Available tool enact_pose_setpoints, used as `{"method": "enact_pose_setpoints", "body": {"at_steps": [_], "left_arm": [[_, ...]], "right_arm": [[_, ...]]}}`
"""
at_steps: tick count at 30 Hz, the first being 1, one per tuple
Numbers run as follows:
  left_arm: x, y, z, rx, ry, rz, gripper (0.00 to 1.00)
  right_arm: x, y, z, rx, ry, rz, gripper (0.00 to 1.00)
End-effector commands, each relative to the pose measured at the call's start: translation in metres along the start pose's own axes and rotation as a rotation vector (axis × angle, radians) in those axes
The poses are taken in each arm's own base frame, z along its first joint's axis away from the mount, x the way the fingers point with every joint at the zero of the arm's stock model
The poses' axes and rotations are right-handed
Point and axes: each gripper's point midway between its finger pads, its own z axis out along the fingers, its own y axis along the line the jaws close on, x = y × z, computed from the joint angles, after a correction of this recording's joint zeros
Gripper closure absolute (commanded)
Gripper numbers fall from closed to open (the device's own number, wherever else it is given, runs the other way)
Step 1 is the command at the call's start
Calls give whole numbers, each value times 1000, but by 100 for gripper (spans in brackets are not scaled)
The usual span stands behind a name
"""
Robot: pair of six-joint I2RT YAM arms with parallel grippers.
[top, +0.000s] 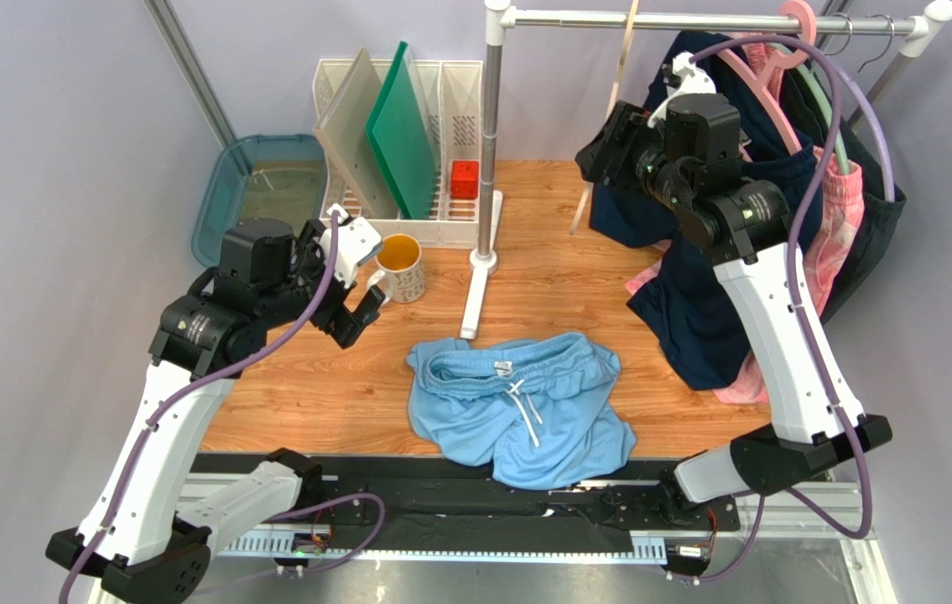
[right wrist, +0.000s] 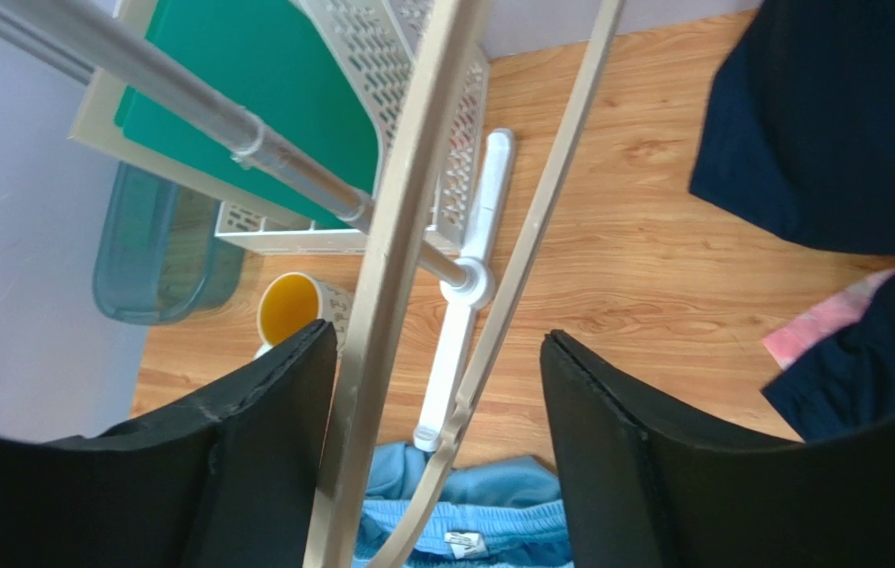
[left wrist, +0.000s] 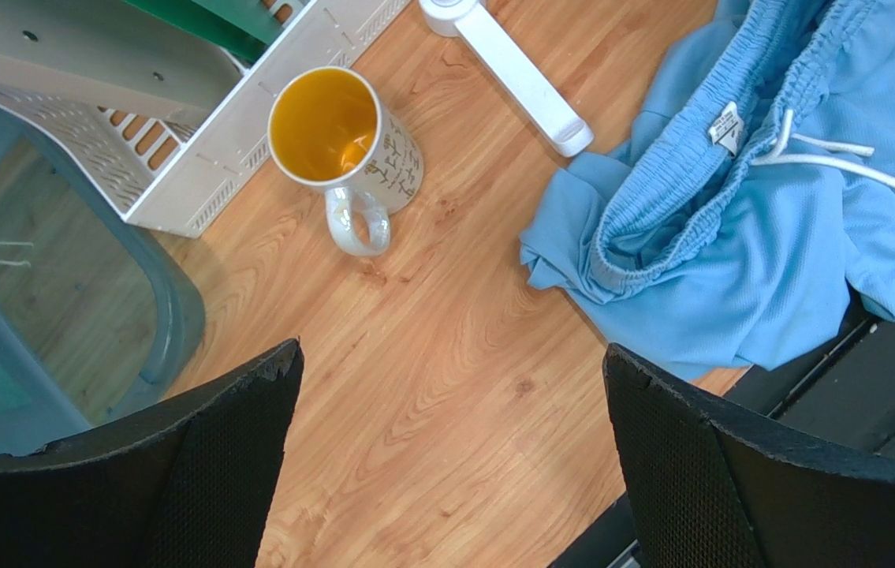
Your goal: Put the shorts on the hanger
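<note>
The shorts lie crumpled at the near edge of the table, about midway between the two arms. Their gathered waistband faces the far side, the white drawstring trails across the front, and one leg hangs over the near edge. Nothing touches them.

To their left and a little farther back, the left gripper hovers over bare wood with its fingers spread wide and nothing between them. Just beyond it stands a mug with a yellow inside, upright, its handle turned toward the gripper. The mug sits close beside a white dish rack that holds a green board. A teal bin sits to the left of the rack.

Behind the shorts, the white foot of the clothes rail rests on the table.

Farthest back, the right gripper is raised well below the rail's crossbar, where the hanger hangs. In the wrist view the hanger's two pale bars run between the fingers, the wider bar right against the left finger and the thinner one clear of the right finger — the fingers stand apart, not clamped. A dark navy garment and a pink patterned garment hang to the right, with a pink hanger above them.
</note>
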Motion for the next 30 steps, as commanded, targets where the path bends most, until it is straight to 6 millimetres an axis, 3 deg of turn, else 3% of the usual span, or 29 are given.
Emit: {"method": "enact_pose_setpoints", "body": {"at_steps": [1,6,12,16,21,25,30], "left_arm": [[-1,-2,1,11,-10,-6,0],[-5,-2,4,20,-15,-8,1],[-3,-1,2,12,-11,1,1],[1,-3,2,24,-3,11,1],[6,-7,4,46,13,12,1],[8,-8,5,51,21,17,1],[10,-10,8,71,37,20,1]], "right_arm": [[-19,-20,-27,72,-98,-32,40],[-18,-41,-29,128,-94,-75,62],[-11,-45,-24,98,-49,-149,73],[-18,-51,-22,113,-66,-195,100],[-35,-41,-28,44,-152,-282,100],[-59,-27,-47,-15,-286,-348,100],[-70,-18,-67,-52,-365,-387,100]]}}
